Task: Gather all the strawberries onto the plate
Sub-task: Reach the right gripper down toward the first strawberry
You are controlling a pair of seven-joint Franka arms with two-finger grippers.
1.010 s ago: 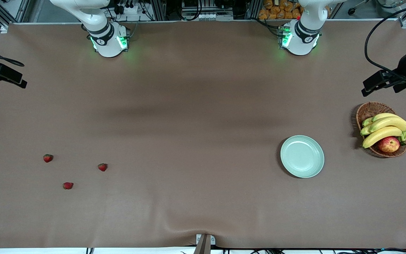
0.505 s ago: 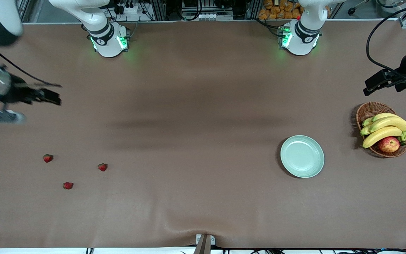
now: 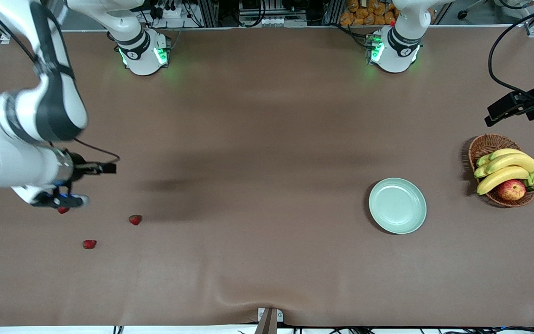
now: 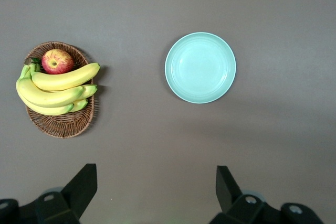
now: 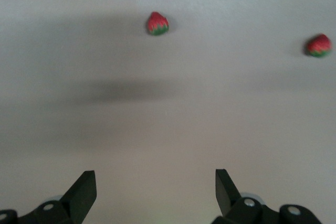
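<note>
The three strawberries sit on the table near the right arm's end, so I go there first: one (image 3: 135, 219) is out in the open, one (image 3: 89, 244) is closest to the front edge, and one (image 3: 63, 210) peeks out from behind my right gripper (image 3: 60, 200). My right gripper is still high above the table and moving, with its jaws wide and nothing in them. The plate (image 3: 397, 205) waits bare near the left arm's end of the table, well apart from the berries, so each berry needs a long ride. The middle of the table is bare cloth, so I have lots of room. My left gripper (image 4: 155, 195) waits high up by that end's edge, jaws wide with nothing in them, looking down on the plate and the basket (image 3: 486, 144) of bananas (image 3: 505, 167) and an apple (image 3: 511, 189).
</note>
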